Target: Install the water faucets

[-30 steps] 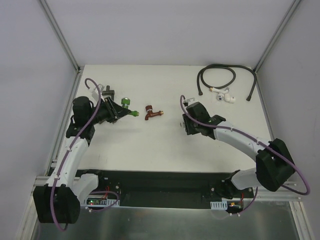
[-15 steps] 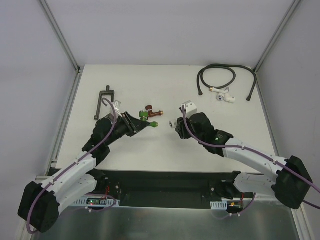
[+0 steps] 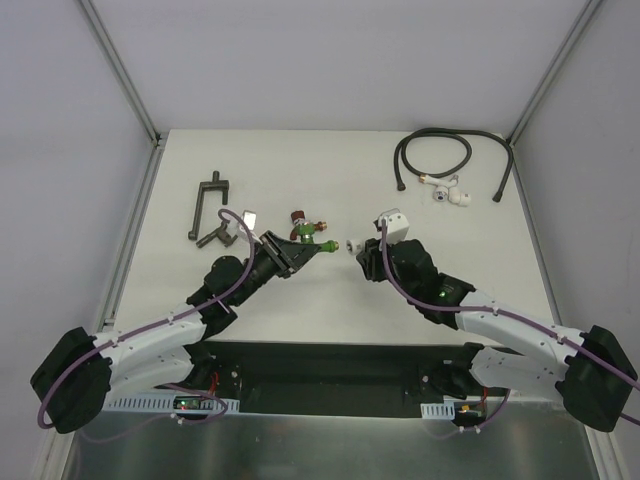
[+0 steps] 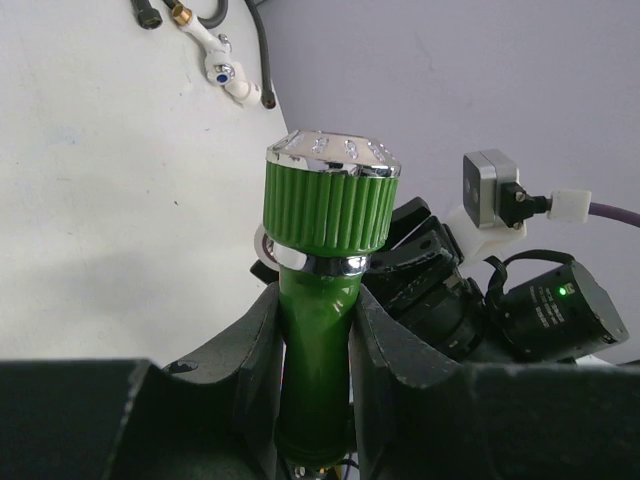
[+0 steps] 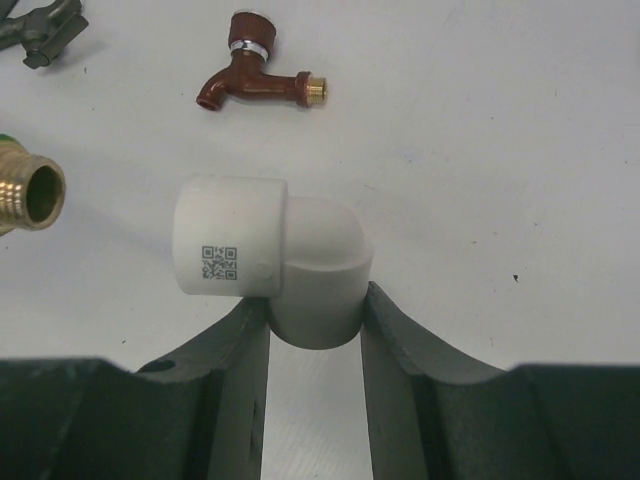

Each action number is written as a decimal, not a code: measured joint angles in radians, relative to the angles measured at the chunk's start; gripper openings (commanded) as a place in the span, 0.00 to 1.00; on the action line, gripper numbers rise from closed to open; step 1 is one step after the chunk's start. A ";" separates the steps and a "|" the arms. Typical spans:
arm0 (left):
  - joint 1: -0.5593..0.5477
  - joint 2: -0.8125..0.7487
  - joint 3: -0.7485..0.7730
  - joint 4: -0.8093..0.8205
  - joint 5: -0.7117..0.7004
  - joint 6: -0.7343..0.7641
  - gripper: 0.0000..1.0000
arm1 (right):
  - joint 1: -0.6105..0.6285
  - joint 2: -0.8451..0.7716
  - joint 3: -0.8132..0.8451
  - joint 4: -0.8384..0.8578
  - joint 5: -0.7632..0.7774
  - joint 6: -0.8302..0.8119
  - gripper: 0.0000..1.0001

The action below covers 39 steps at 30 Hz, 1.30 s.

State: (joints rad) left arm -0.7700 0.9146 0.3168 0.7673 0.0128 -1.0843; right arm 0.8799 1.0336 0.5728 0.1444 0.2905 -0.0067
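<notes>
My left gripper (image 4: 315,300) is shut on the stem of the bright green faucet (image 4: 325,230), whose ribbed knob points to the top of the left wrist picture. From above, the green faucet (image 3: 312,243) hangs mid-table, with its end towards the right gripper (image 3: 352,247). That gripper (image 5: 315,310) is shut on a white elbow fitting (image 5: 270,255), open mouth facing left. The green faucet's brass-coloured threaded end (image 5: 25,192) lies a short gap left of the elbow. The dark red faucet (image 5: 262,80) lies on the table beyond; the green one partly hides the red faucet (image 3: 299,216) from above.
A black metal tool (image 3: 208,215) lies at the left of the table. At the back right are a coiled black hose (image 3: 440,155) and small white fittings (image 3: 448,193). Walls close in the table at the back and both sides.
Both arms have swung in towards the table's middle. The left one carried the green faucet right, the right one brought the elbow left, and the two parts now face each other closely.
</notes>
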 measured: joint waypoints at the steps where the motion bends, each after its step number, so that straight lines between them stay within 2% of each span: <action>1: -0.008 0.020 0.000 0.023 -0.015 0.000 0.00 | 0.000 -0.002 0.000 0.000 0.011 0.007 0.02; 7: -0.029 0.139 0.003 0.144 -0.051 0.001 0.00 | 0.000 -0.006 0.000 -0.032 0.045 0.061 0.02; 21: -0.069 0.333 0.076 0.302 -0.048 0.002 0.00 | 0.000 -0.047 0.000 -0.053 0.062 0.104 0.02; 39: -0.095 0.341 0.079 0.355 -0.050 0.003 0.00 | 0.000 -0.071 0.000 -0.054 0.072 0.117 0.02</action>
State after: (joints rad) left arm -0.8654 1.2556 0.3958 1.1225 -0.0376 -1.0817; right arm 0.8795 0.9623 0.5728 0.0906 0.3626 0.1108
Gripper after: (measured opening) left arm 0.251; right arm 0.376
